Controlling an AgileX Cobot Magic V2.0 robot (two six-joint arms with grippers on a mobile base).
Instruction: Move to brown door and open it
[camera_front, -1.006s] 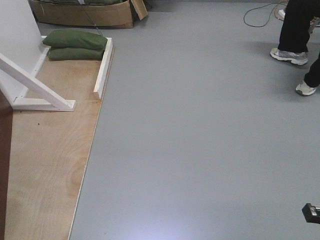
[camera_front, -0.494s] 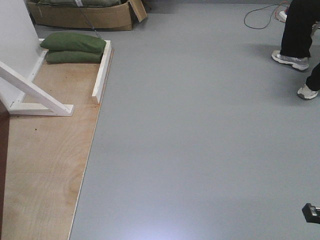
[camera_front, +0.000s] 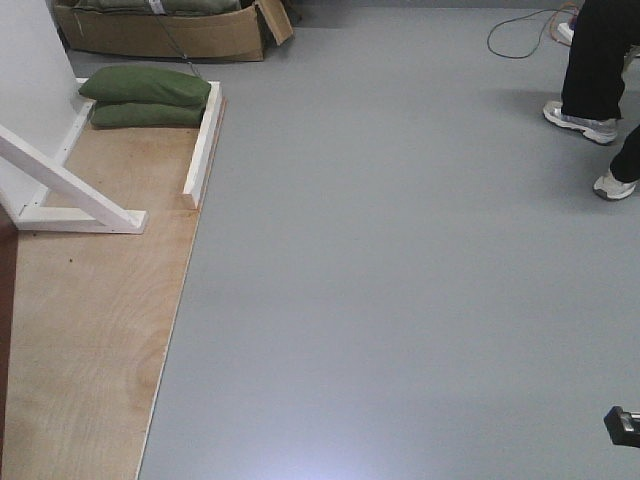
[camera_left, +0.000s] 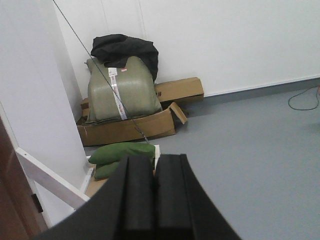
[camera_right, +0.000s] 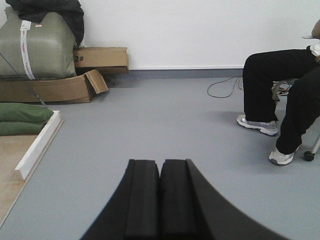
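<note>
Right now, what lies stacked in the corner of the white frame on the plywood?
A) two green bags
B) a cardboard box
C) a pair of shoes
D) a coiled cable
A: two green bags lie one on the other against the white frame; the cardboard box sits behind it.

left end effector (camera_left: 155, 166) closed, empty, right end effector (camera_right: 160, 168) closed, empty
</note>
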